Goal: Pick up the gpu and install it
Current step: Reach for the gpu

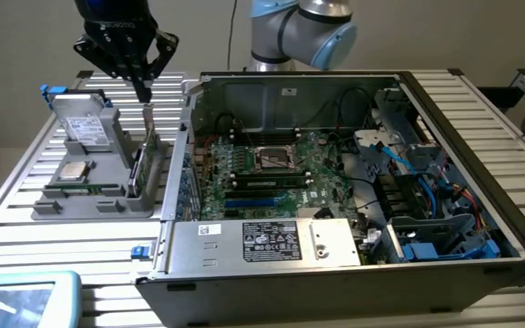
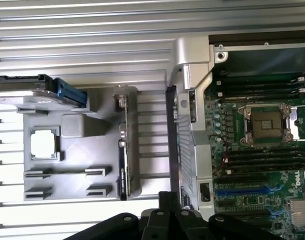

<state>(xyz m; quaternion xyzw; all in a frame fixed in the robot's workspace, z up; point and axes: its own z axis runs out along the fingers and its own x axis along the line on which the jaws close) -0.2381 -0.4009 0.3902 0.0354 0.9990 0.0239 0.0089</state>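
While black gripper (image 1: 143, 92) hangs above and to one side of it, fingers pinched together and empty, green-board gpu (image 1: 145, 157) with black cooler and silver end bracket stands on edge in grey plastic holder (image 1: 62, 208), on side nearest open black computer case (image 1: 481, 225). Fingertip-to-bracket contact: cannot tell. Silver hard drive with white label (image 1: 85, 130) stands at holder's far end, toward exterior view's left.

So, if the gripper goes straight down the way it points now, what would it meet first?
Most likely the slatted table top, in the gap between the gray holder and the computer case. Depth is unclear in the exterior view, so the gripper could instead meet the holder's edge.
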